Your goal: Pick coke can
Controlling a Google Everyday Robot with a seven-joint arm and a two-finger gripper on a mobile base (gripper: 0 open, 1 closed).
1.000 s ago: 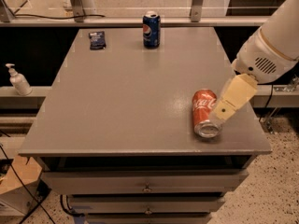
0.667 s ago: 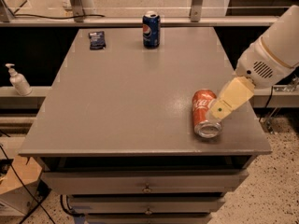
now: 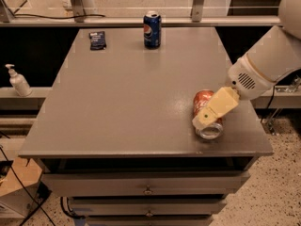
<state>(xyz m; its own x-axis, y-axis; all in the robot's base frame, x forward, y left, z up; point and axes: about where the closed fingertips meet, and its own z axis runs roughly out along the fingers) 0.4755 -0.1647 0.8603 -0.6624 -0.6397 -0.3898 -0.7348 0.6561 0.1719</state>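
The red-orange aluminium coke can [image 3: 202, 100] lies on its side near the front right corner of the grey rectangular worktop [image 3: 127, 102], silver end toward the front edge. The cream end effector [image 3: 206, 120] lies over it; whether it is clenched or released, I cannot tell.

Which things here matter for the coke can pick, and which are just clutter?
Job:
coke can, on its side at the table front right
gripper, right at the can

Clutter:
Pepsi can
dark packet
pump bottle
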